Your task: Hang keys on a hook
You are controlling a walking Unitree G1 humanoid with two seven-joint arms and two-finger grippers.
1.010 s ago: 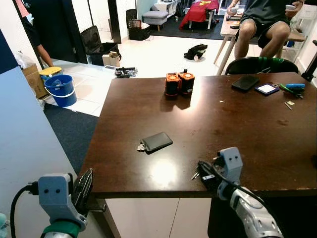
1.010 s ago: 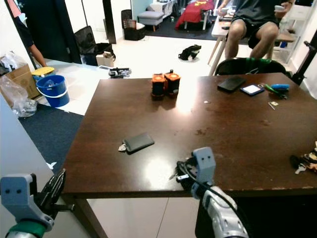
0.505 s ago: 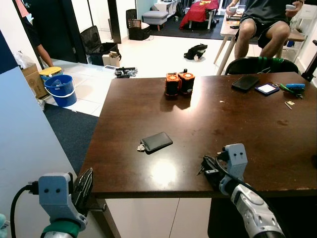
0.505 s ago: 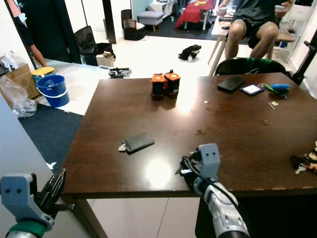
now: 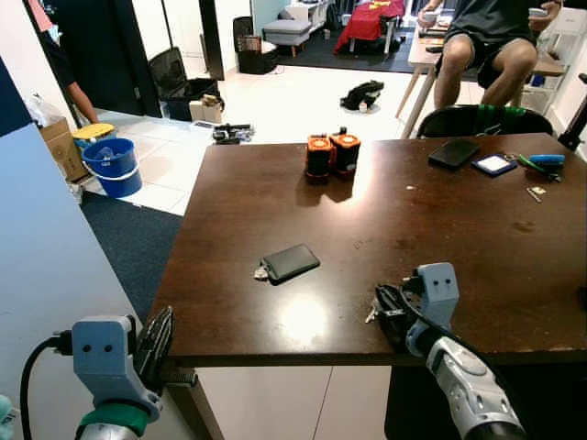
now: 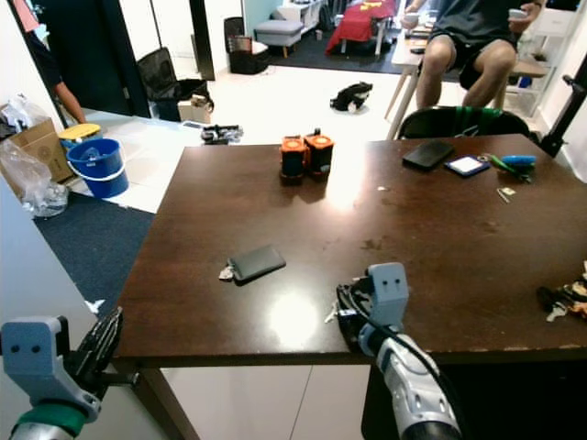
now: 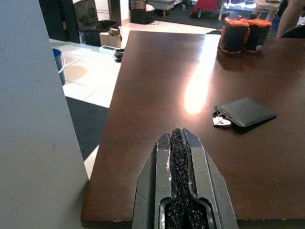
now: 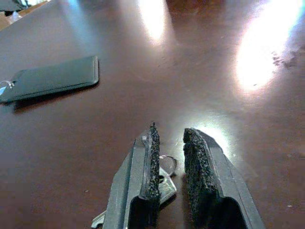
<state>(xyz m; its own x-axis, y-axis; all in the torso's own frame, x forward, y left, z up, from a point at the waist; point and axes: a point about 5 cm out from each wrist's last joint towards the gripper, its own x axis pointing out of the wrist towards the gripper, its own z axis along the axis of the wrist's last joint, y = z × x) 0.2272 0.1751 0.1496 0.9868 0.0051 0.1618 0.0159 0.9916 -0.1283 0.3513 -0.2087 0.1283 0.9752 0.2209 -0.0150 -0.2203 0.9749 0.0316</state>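
**Right gripper at the keys, near table edge**

I have the right gripper [image 8: 169, 138] down low on the table [image 5: 440, 211], close to its near edge. Its two fingers [image 8: 200, 162] stand a little apart, not clamped. The keys [image 8: 164, 183] lie flat on the wood just under and between the finger roots; a ring shows in the gap and a key blade pokes out beside one finger. I cannot tell whether the pads touch the metal. From the head camera the keys [image 5: 373, 314] sit right at that gripper's tip.

The left gripper [image 7: 183, 191] is pressed shut, finger against finger, holding nothing. It hangs beside the table's near left corner, above the top.

Farther in on the table lies a dark wallet [image 5: 290, 262] with a small tag at its end. Two orange-topped cans [image 5: 332, 154] stand side by side near the far edge. Phones [image 5: 456, 152] lie at the far right corner. A person [image 5: 486, 41] sits beyond the table, and a blue bucket [image 5: 112, 165] stands on the floor at left.
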